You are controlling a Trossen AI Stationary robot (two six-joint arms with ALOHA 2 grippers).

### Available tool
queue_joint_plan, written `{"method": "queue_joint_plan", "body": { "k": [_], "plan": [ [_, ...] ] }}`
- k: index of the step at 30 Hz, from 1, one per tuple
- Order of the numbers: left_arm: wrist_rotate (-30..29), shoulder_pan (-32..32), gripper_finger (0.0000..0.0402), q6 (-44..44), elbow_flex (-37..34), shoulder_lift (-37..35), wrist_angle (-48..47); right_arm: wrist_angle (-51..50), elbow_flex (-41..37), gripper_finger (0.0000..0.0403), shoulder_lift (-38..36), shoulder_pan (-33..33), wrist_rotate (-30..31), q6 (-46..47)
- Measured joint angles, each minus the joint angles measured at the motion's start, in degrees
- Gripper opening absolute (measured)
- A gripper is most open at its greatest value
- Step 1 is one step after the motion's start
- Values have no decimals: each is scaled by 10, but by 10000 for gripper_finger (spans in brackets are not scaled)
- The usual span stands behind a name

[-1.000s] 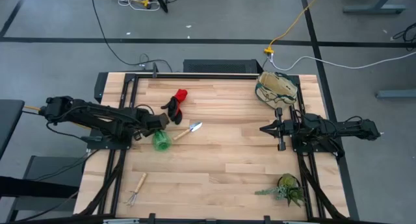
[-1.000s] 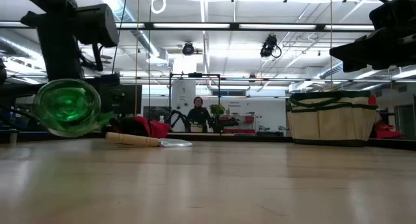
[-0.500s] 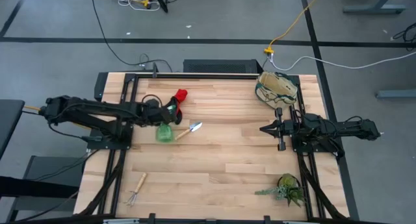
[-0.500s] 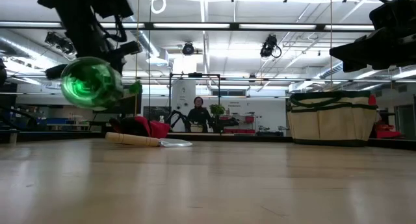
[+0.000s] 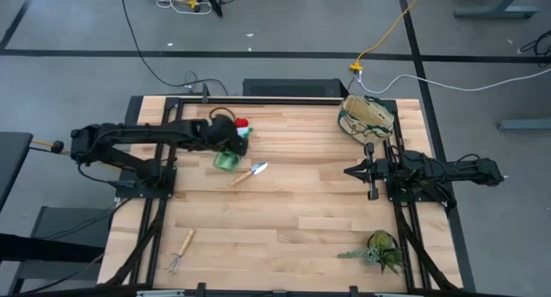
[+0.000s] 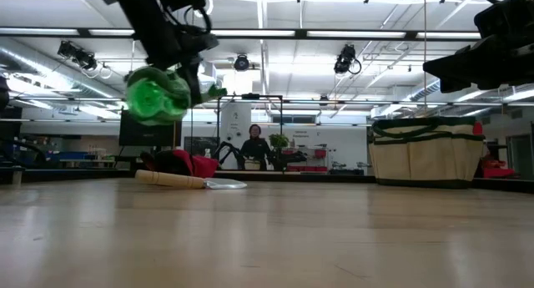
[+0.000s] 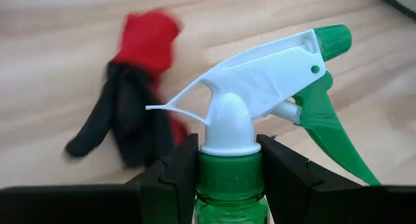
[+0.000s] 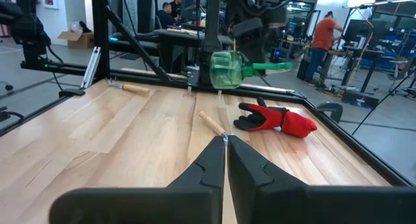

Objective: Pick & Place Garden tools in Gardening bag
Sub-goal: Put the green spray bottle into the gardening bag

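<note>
My left gripper [image 5: 224,144] is shut on a green spray bottle [image 5: 226,159] with a white sprayer head [image 7: 260,74], and holds it in the air over the table's far left, just above the red-and-black gloves [image 5: 240,127]. The wooden-handled trowel [image 5: 250,172] lies flat beside them. Flat near the front left edge is the small rake [image 5: 181,252]. The beige gardening bag [image 5: 368,116] stands at the far right corner. My right gripper [image 5: 349,170] is shut and waits at the table's right, with nothing in it. My left gripper pinches the bottle's green neck [image 7: 227,178] between its two fingers [image 7: 170,178], just under the white sprayer head. The fingers come slanting down from the table's left. The bottle [image 6: 156,96] is lifted clear of the table and tilted, its base toward the near edge.
A leafy green plant [image 5: 379,250] lies at the front right corner. The middle of the wooden table [image 5: 301,219] is bare board. Black frame rails run along the table's sides. People stand in the room beyond the table.
My left gripper has risen and gone toward the far edge and a little right, rolling about its wrist. The spray bottle has gone with it, now higher above the table and over the gloves.
</note>
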Motion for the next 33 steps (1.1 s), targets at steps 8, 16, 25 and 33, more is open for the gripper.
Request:
{"method": "queue_joint_plan", "body": {
  "k": [8, 16, 25, 33],
  "plan": [
    [42, 17, 151, 176, 75, 68, 99, 0, 0, 23, 0, 0, 0, 0],
    [108, 36, 150, 269, 147, 111, 128, 0, 0, 23, 0, 0, 0, 0],
    [171, 40, 146, 353, 217, 129, 134, 0, 0, 23, 0, 0, 0, 0],
    [238, 39, 152, 417, 245, 128, 173, 1, 0, 23, 0, 0, 0, 0]
  ]
}}
